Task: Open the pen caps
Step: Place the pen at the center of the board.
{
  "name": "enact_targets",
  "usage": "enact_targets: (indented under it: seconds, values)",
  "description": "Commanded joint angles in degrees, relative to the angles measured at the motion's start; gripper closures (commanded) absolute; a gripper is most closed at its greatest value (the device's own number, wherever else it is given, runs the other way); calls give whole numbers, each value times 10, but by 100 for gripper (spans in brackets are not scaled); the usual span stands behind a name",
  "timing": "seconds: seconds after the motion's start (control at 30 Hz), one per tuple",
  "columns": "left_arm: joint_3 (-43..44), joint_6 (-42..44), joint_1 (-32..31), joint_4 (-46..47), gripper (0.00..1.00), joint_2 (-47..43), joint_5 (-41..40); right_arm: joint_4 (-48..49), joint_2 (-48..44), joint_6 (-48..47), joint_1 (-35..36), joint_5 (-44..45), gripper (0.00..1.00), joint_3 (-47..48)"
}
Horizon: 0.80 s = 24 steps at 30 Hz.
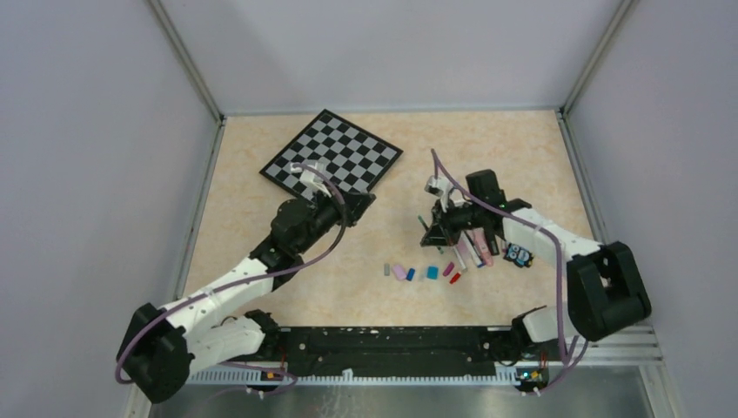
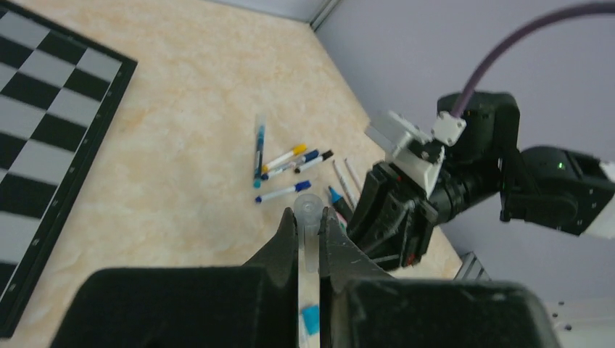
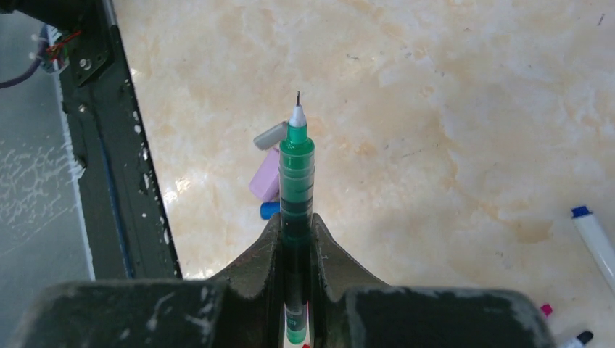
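Beige tabletop (image 1: pixel 487 148): pinching a clear piece (image 2: pixel 308 210), hard to identify, in the closed left gripper (image 2: pixel 308 221), clamping an uncapped green pen (image 3: pixel 297 167) in the closed right gripper (image 3: pixel 296 226), showing pen caps (image 1: pixel 399 272) rowed nearby.

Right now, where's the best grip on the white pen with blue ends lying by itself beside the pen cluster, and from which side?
Take the white pen at mid-barrel, coming straight down from above, fingers closing across its thin width. It lies flat and apart from the other pens, so both long sides look free. That leaves its wider blue end, likely the cap, exposed for pulling.
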Motion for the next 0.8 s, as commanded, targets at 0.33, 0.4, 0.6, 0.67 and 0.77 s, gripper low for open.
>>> enact_targets:
  seconds: [0.33, 0.4, 0.6, 0.67, 0.77]
  values:
    - [-89, -113, 1, -259, 100, -13, -157, -9, 298, 138, 134, 246, 90, 283]
    - [-66, -133, 1, -312, 100, 14, -184, -13, 322, 144, 139, 265, 89, 306]
    - [-37, -159, 3, -393, 100, 71, -219, -30, 375, 169, 150, 312, 82, 362]
    - [-34, -166, 5, -411, 100, 79, -229, -37, 385, 173, 152, 318, 79, 375]
    - [-35, -172, 10, -423, 95, 89, -237, -44, 397, 172, 156, 321, 75, 385]
